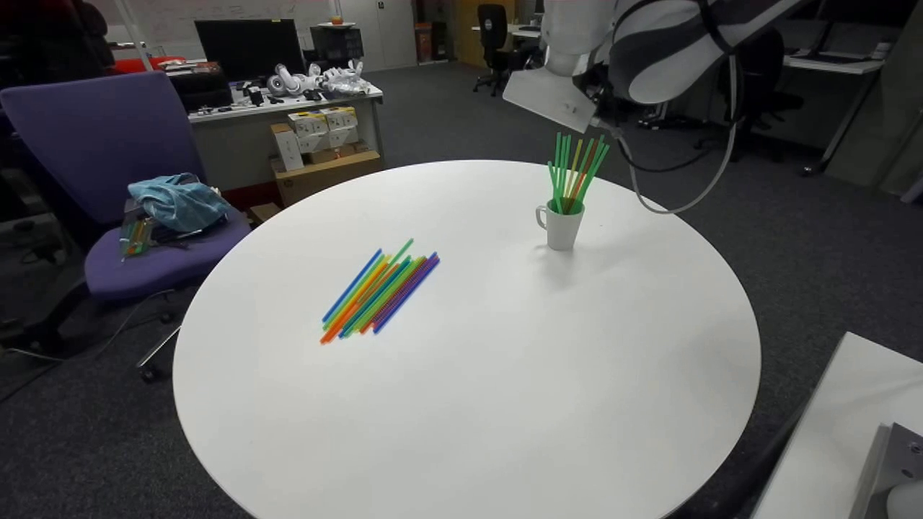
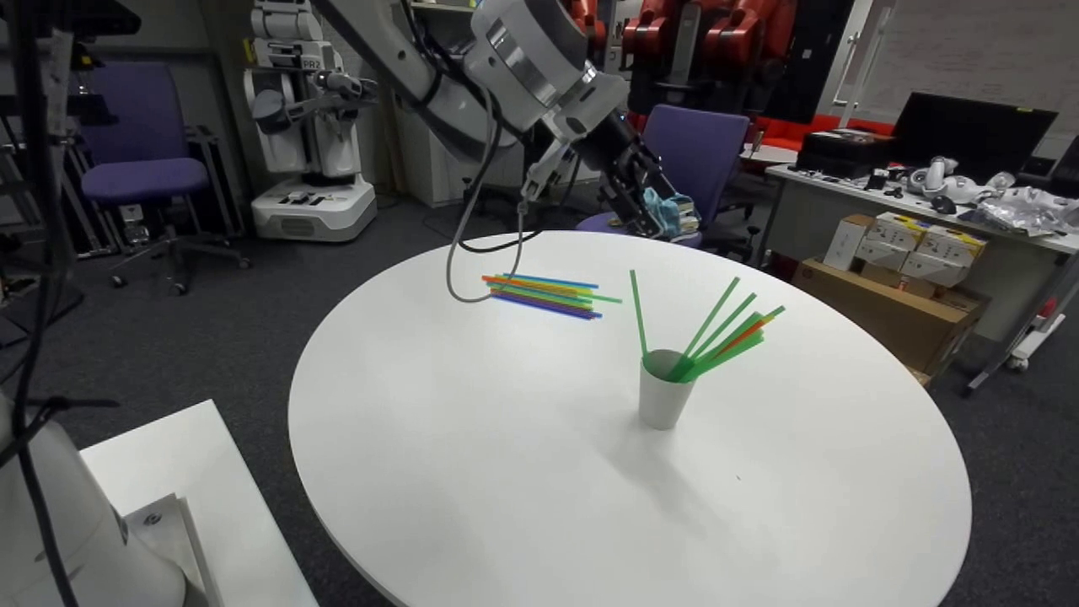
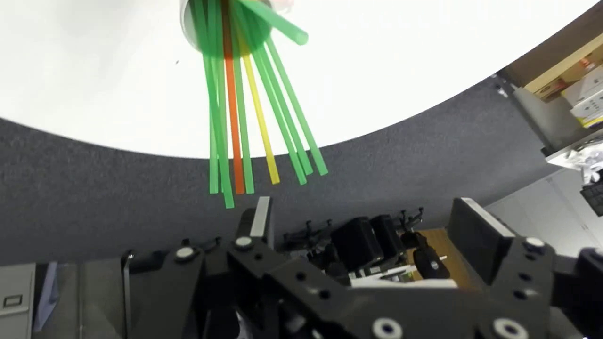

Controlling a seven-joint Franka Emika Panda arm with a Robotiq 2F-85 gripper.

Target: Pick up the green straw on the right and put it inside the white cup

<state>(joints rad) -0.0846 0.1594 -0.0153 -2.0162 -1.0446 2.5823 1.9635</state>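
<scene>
The white cup point(image 1: 563, 232) stands upright on the round table in both exterior views point(image 2: 662, 406). It holds several green straws, a yellow one and an orange one. One green straw point(image 2: 638, 312) leans apart from the rest in the cup. Another green straw point(image 1: 402, 250) sticks out of a straw pile on the table; its end also shows in an exterior view point(image 2: 609, 299). I cannot tell which green straw is the task's. My gripper point(image 3: 363, 207) is open and empty, its jaws beyond the straw tips in the wrist view. In an exterior view the gripper point(image 2: 657, 211) hangs above the table.
A pile of coloured straws point(image 1: 378, 295) lies on the white round table point(image 1: 461, 432). A loose cable point(image 2: 459, 287) hangs from the arm over the table. A purple chair point(image 1: 108, 144) with a blue cloth stands beside the table. A white side table point(image 1: 836, 418) stands near the robot base.
</scene>
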